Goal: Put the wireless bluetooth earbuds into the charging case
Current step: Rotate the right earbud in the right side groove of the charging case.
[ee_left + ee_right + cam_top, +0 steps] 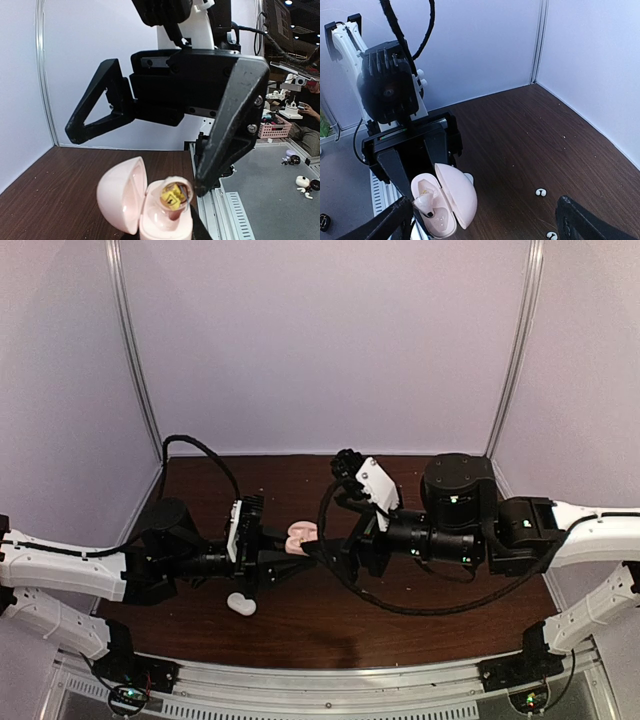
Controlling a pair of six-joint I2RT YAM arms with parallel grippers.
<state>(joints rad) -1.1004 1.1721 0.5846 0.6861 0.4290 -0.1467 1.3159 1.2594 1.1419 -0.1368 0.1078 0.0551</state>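
Overhead, the two arms meet above the middle of the dark brown wood-grain worktop [300, 640]. The left gripper [283, 552] is clamped on the base of a pale pink, egg-shaped plastic charging case [298, 538] with its lid hinged open. The right gripper [335, 545] faces it with jaws spread wide and nothing between them. A white oval plastic case [241, 605] lies on the worktop toward the near edge, close beside the left arm.

Both wrist cameras look into the pink case. A small pinkish piece with a yellow patch [172, 196] sits in one well. One black finger [227, 135] of the right gripper ends right beside that piece; whether the two touch cannot be told.

Only the right wrist camera shows the two tiny white plastic wireless bluetooth earbuds [541, 192]. They lie apart from each other on the bare worktop, outside the case, on its side toward the back edge. The nearer earbud [551, 235] is partly cut off by the frame's bottom edge. That view also shows the left gripper's black fingers [395, 172] closing on the case from behind the open lid.
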